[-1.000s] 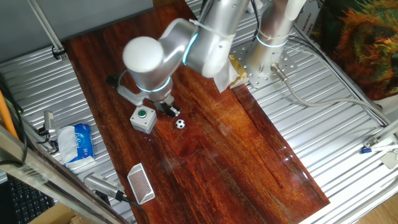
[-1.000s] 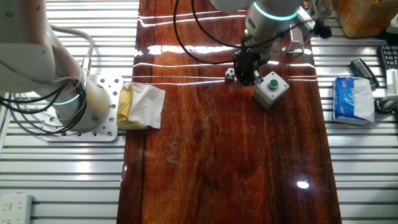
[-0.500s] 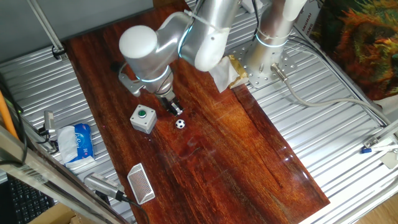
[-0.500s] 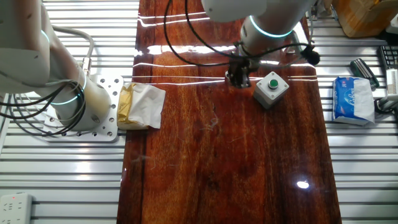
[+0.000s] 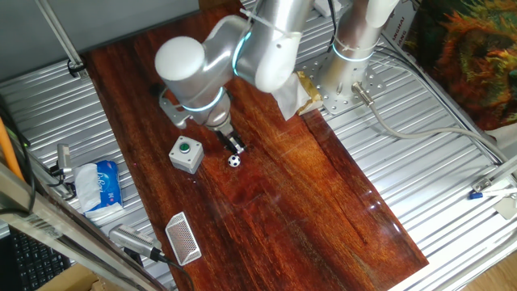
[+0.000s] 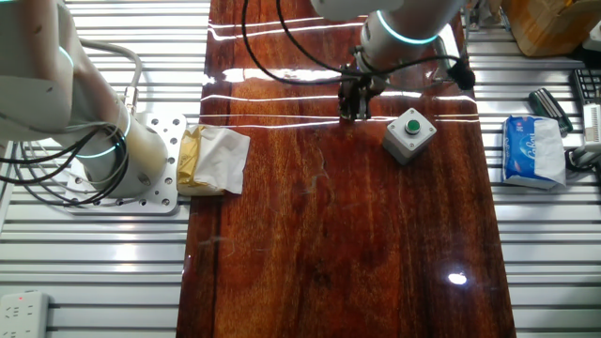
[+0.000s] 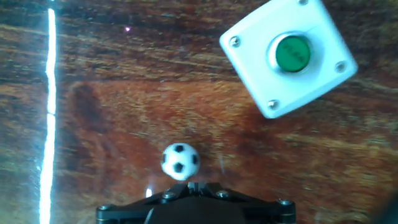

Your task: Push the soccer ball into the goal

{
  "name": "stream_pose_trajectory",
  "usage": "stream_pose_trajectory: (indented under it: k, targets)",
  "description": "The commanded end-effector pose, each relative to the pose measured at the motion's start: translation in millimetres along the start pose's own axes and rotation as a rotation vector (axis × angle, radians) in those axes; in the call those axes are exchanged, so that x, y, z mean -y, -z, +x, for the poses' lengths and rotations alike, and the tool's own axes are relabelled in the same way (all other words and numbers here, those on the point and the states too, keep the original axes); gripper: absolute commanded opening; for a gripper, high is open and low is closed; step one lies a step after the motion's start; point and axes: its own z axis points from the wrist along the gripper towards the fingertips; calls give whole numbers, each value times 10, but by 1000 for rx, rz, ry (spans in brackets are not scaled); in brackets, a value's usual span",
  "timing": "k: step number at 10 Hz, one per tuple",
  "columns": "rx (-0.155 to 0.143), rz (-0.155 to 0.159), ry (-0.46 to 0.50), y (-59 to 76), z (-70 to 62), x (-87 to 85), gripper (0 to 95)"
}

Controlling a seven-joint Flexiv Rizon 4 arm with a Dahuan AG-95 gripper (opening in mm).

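Observation:
The soccer ball (image 5: 233, 161) is a tiny white ball with black patches lying on the dark wooden tabletop (image 5: 307, 194). My gripper (image 5: 234, 146) hangs just behind it, fingers together and pointing down, holding nothing. In the hand view the ball (image 7: 180, 162) sits right in front of my shut gripper (image 7: 196, 185), very close to the tips or touching them. The goal (image 5: 183, 238), a small white frame with mesh, stands near the table's front left edge. In the other fixed view my gripper (image 6: 352, 106) covers the ball, and the goal is partly hidden behind my arm.
A grey box with a green button (image 5: 186, 153) stands just left of the ball, also seen as the button box (image 7: 289, 56) and the box (image 6: 409, 133). A blue tissue pack (image 5: 101, 184) lies off the wood. A folded cloth (image 6: 211, 160) lies by the robot's base.
My gripper has shifted from beside the button box to a spot right behind the ball. The ball has stayed where it was.

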Motion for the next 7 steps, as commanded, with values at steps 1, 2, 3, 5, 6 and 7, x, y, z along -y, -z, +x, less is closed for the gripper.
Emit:
stream_pose_trajectory:
  k: [1, 2, 3, 5, 6, 7]
  targets:
    - [0, 4, -45, -34, -113, -176, 0]
    - [-4, 9, -37, -13, -113, -170, 0]
    - [-7, 8, -29, 11, -93, -140, 0]
    - [-19, 14, -5, 102, 10, -17, 0]
    - [-24, 20, 3, 152, 34, 40, 0]
    - [-24, 29, 10, 195, 18, 96, 0]
